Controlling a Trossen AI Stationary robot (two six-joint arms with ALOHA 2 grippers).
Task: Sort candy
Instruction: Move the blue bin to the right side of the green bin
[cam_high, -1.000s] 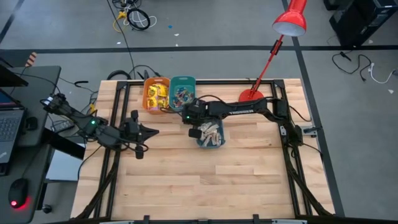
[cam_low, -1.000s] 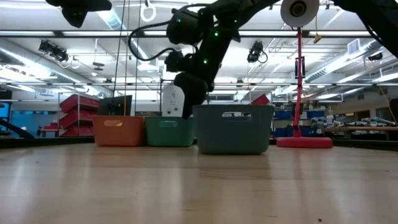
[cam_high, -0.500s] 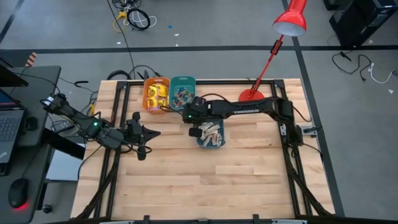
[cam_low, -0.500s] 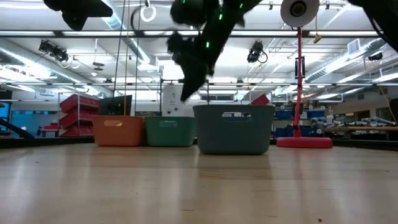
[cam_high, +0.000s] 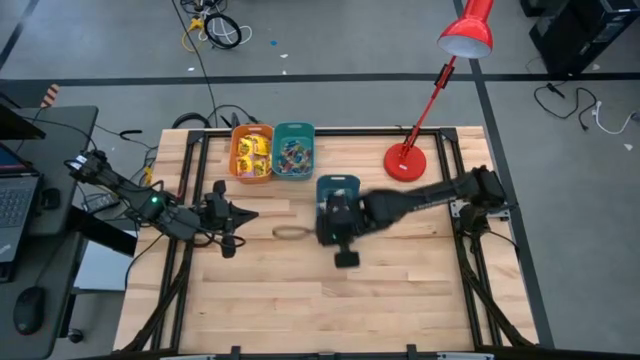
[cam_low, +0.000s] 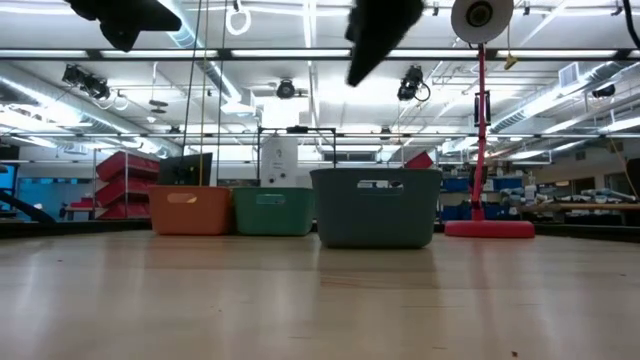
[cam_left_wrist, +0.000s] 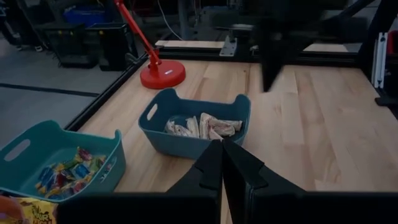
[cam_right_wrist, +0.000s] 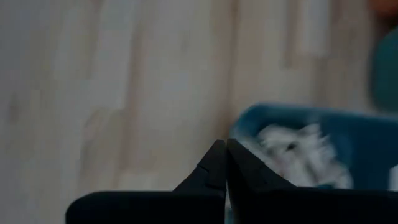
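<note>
The candy lies sorted in three bins at the table's far side. Yellow packets fill the orange bin (cam_high: 250, 153). Small coloured pieces lie in the teal bin (cam_high: 293, 150) (cam_left_wrist: 68, 171). Pale stick pieces (cam_left_wrist: 202, 127) lie in the blue-grey bin (cam_high: 338, 186) (cam_low: 376, 207). My right gripper (cam_high: 344, 252) (cam_right_wrist: 224, 146) is shut and empty, raised high over that bin's near end (cam_low: 358, 65). My left gripper (cam_high: 248, 212) (cam_left_wrist: 222, 146) is shut and empty. It hovers left of the bins and points toward them.
A red desk lamp stands with its base (cam_high: 404, 158) (cam_low: 488, 228) at the far right of the table. Black frame rails (cam_high: 190, 190) run along the table's edges. Bare wooden tabletop (cam_high: 330, 300) spreads across the near half. A laptop sits off the table's left side.
My right arm has risen from beside the blue-grey bin's left side and swung fast toward the near and right, still shut. The bins and my left arm have stayed in place.
</note>
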